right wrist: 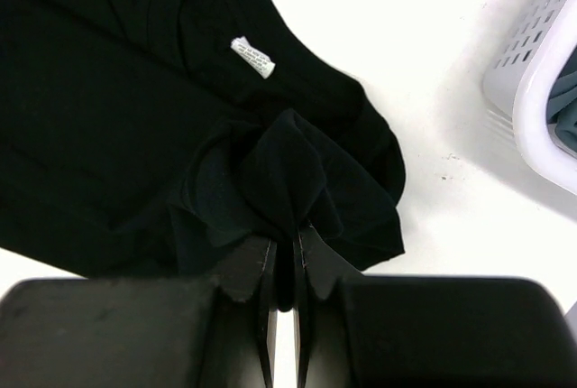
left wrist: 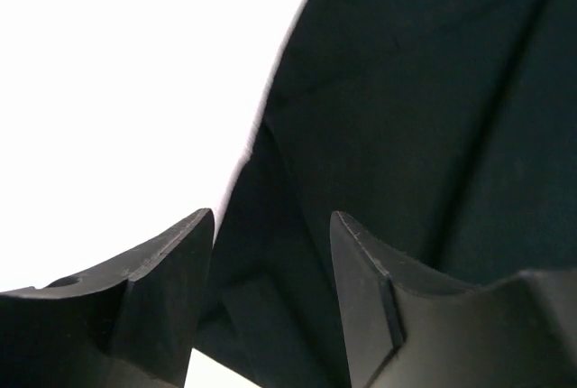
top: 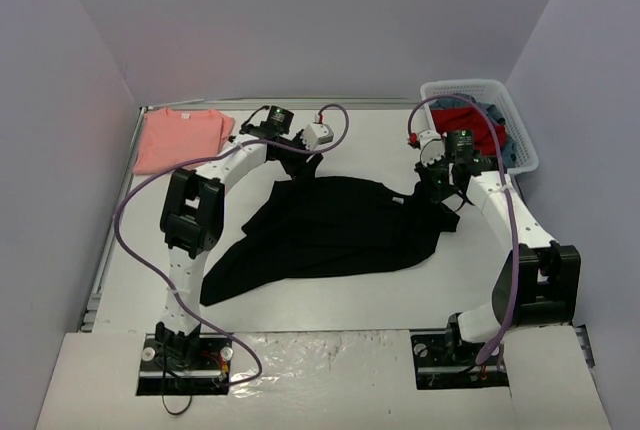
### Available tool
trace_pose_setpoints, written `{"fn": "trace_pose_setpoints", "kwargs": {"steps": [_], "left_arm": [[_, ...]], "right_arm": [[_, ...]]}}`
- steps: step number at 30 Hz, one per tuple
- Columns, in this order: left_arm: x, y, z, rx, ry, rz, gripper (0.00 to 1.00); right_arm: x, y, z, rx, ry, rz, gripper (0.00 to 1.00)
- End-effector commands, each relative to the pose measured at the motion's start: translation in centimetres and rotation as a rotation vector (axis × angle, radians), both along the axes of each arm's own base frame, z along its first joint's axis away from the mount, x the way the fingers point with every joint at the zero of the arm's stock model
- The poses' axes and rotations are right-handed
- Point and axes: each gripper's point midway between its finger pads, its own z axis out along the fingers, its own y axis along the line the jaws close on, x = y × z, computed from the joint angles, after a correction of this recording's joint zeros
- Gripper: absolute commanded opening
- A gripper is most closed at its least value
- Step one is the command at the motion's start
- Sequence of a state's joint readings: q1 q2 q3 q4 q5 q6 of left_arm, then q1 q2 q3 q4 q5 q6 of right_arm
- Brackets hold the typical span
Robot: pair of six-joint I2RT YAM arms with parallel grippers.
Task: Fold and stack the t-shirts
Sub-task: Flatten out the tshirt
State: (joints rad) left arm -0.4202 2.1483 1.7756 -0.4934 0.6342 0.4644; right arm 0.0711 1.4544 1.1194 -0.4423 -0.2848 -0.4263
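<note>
Two shirts lie on the table (top: 330,300), the pink shirt (top: 180,138) flat at upper left and the black shirt (top: 330,230) rumpled mid-frame, its right edge pinched in the closed right gripper (right wrist: 287,248), while the left gripper (left wrist: 270,226) gapes over its upper-left edge.

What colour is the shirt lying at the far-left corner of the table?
That t-shirt is salmon pink; the top external view shows it best.

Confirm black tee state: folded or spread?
Spread, not folded: the black tee lies loosely rumpled across the table; the right claw pinches a bunch of its edge near the neck label.
</note>
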Motion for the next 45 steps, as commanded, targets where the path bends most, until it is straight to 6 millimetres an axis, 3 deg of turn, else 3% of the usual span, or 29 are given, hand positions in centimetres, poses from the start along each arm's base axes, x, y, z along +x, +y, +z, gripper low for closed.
{"fn": "trace_pose_setpoints", "kwargs": {"steps": [1,8,22,30,36,42,43,45], "left_arm": [[0.9,-1.3,0.8,-0.012,-0.006,0.002,0.5],[2.0,-2.9,0.6,-0.042,0.028,-0.024,0.49],[0.4,-5.2,0.3,-0.076,0.103,-0.103,0.47],[0.6,-5.1,-1.9,-0.028,0.118,-0.105,0.47],[1.3,-4.9,-2.2,-0.008,0.098,-0.096,0.46],[1.2,-5.0,-1.9,-0.011,0.097,-0.1,0.34],[1.1,-5.0,-1.9,-0.013,0.099,-0.102,0.22],[1.0,-5.1,-2.0,-0.014,0.104,-0.103,0.07]], "right_arm": [[-0.2,0.0,-0.7,-0.022,0.016,-0.014,0.0],[-0.2,0.1,-1.6,-0.049,0.038,-0.016,0.0],[-0.1,-0.1,-3.0,-0.099,0.062,-0.02,0.0],[-0.3,0.0,-3.1,-0.1,0.066,-0.01,0.0],[-0.5,-0.1,-3.4,-0.105,0.075,-0.003,0.0],[-0.8,-0.2,-3.9,-0.111,0.09,-0.001,0.0],[-0.8,-0.2,-3.9,-0.112,0.088,0.0,0.0],[-0.8,-0.2,-3.9,-0.112,0.086,-0.002,0.0]]}}
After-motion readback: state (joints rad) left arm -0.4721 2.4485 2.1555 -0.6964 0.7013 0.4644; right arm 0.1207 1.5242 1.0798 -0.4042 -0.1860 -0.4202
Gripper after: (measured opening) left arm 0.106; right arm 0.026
